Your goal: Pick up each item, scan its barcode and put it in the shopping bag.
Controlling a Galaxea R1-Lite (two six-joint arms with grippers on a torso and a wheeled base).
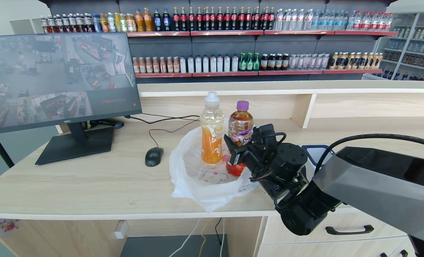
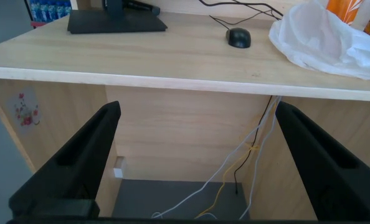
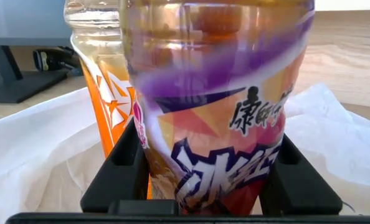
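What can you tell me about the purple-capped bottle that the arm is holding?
The purple-capped bottle is clear plastic, filled with amber-brown drink, with a label in purple, orange and white and a red band near its base. It stands upright over the open white plastic bag, close beside the orange drink bottle. The right gripper clamps its lower body from both sides.

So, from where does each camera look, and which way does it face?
Head view: on the robot's head, facing forward and down at the counter; the right gripper shows, shut on the purple-capped bottle.
Left wrist view: low in front of the counter, facing its front edge; the open left gripper frames it.
Right wrist view: just behind its gripper, facing the held bottle closely, the orange bottle beside.
Shared: head and left wrist views both show the white bag and the mouse.
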